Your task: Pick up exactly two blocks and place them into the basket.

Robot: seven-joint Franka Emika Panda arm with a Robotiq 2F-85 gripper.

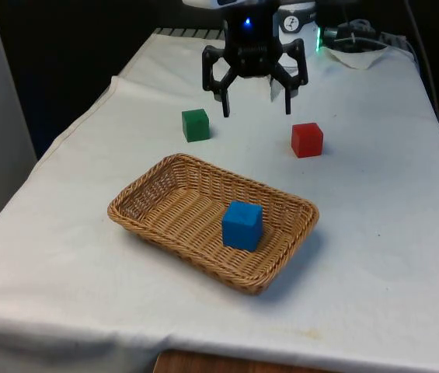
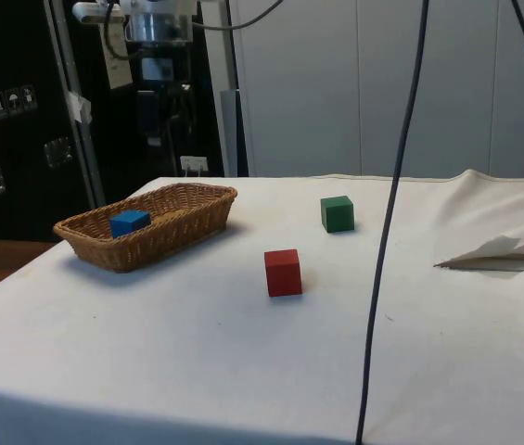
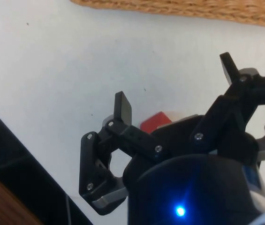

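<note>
The wicker basket (image 1: 174, 203) lies nearest the front camera, set at a slant on the white cloth (image 1: 374, 233). A blue block (image 1: 242, 225) sits inside it, toward the basket's right near corner as the front view has it; in the side view the same blue block (image 2: 130, 222) rests low between the woven walls.

Farther back, two blocks stand on the cloth, well apart from each other. The green block (image 1: 196, 124) is beyond the basket's far left end, and the red block (image 1: 307, 140) is to the front view's right, clear of the basket's rim.

The gripper (image 1: 255, 106) hangs in the air high above the table, nearer the front camera than the green and red blocks. Its fingers (image 1: 224, 99) are spread wide with nothing between them. In the wrist view a red patch (image 3: 155, 123) behind the gripper (image 3: 177, 86) is probably the red block, though most of it is hidden.
</note>
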